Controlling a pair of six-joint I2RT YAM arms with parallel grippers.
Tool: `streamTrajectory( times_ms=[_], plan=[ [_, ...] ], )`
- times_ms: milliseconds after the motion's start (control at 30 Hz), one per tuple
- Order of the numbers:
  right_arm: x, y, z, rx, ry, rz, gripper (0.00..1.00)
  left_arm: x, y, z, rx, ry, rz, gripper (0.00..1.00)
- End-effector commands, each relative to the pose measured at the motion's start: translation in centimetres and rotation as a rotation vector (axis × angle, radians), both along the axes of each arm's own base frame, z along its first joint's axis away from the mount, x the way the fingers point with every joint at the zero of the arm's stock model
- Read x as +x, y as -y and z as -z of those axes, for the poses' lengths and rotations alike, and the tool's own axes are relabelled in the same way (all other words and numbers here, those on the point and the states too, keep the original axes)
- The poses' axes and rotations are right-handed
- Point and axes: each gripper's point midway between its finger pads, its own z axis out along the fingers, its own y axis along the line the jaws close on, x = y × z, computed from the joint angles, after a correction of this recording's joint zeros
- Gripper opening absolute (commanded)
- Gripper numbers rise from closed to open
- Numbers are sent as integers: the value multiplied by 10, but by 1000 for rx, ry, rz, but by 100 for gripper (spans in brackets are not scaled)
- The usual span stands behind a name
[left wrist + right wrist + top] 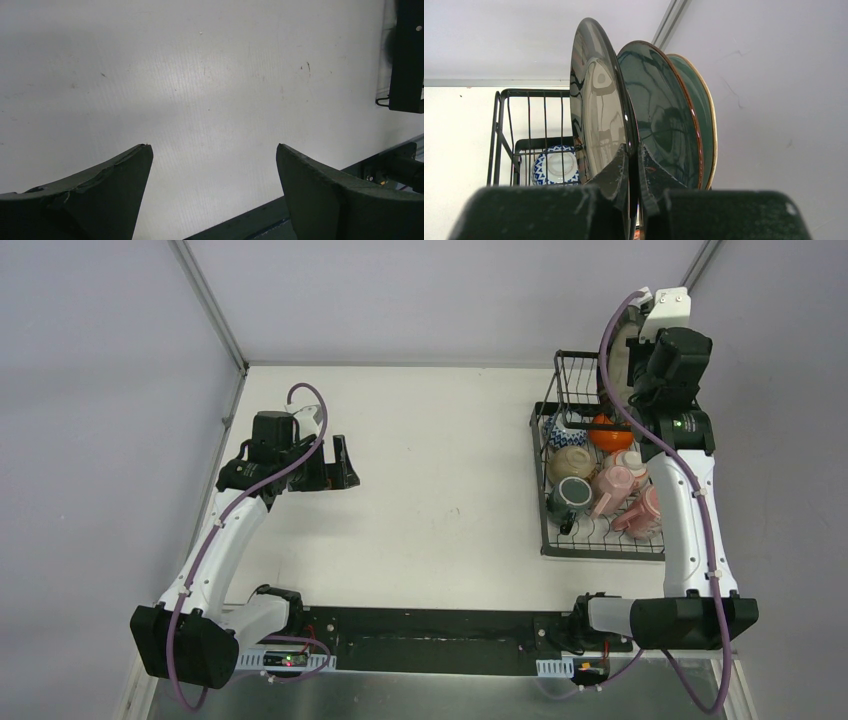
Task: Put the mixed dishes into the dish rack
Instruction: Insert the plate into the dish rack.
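The right edge of the black wire dish rack hides under the right arm from above. Pink cups lie in its tray, at the right edge of the white table, with grey walls behind. Left wrist: the left gripper gapes wide over bare tabletop. Right wrist: the right gripper is clamped on the rim of the upright dark-rimmed beige plate, beside the dark teal plate. The mint green plate shows only a sliver.
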Motion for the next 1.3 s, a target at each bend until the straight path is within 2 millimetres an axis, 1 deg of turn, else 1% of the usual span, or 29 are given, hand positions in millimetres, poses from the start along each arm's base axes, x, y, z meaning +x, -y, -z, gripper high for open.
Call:
streamTrajectory(
  times_ms=[0, 67, 167, 200, 267, 300, 333, 433, 500, 567, 633, 700, 833, 967, 1133, 1267],
  plan=[
    [-12, 10, -68, 32, 246, 75, 0, 4, -1, -6, 18, 44, 3, 99],
    [-12, 10, -69, 33, 248, 77, 0, 4, -1, -6, 16, 43, 5, 99],
    [-9, 10, -59, 33, 228, 78, 0, 4, -1, -7, 18, 48, 2, 99],
    [-8, 10, -54, 35, 220, 73, 2, 3, -1, -7, 18, 49, 3, 99],
    [-6, 6, -46, 44, 208, 56, 11, 3, -2, -7, 19, 50, 1, 99],
    [-5, 4, -44, 50, 207, 43, 13, 3, -1, -7, 18, 48, 3, 99],
    [-4, 2, -43, 57, 207, 31, 15, 3, -1, -7, 18, 48, 3, 99],
    [-2, -4, -43, 70, 212, 1, 16, 3, -1, -7, 18, 50, 5, 99],
    [-1, -4, -42, 72, 212, 0, 16, 3, -1, -8, 17, 53, 5, 99],
    [-1, -3, -44, 72, 214, 5, 19, 3, -1, -8, 19, 54, 3, 99],
    [-2, -2, -46, 73, 220, 11, 26, 2, -2, -8, 21, 56, 1, 99],
    [-4, -2, -50, 76, 224, 15, 38, 2, -2, -8, 21, 55, 1, 99],
    [-10, -2, -56, 92, 221, 19, 52, 3, -2, -9, 21, 56, 1, 99],
    [-15, -6, -58, 124, 202, 3, 67, 3, -1, -8, 20, 52, 4, 99],
    [-22, -17, -56, 176, 143, -30, 85, 3, -1, -8, 21, 53, 1, 99],
    [-28, -42, -55, 249, 103, -123, 99, 3, -1, -9, 18, 57, 3, 99]
  ],
)
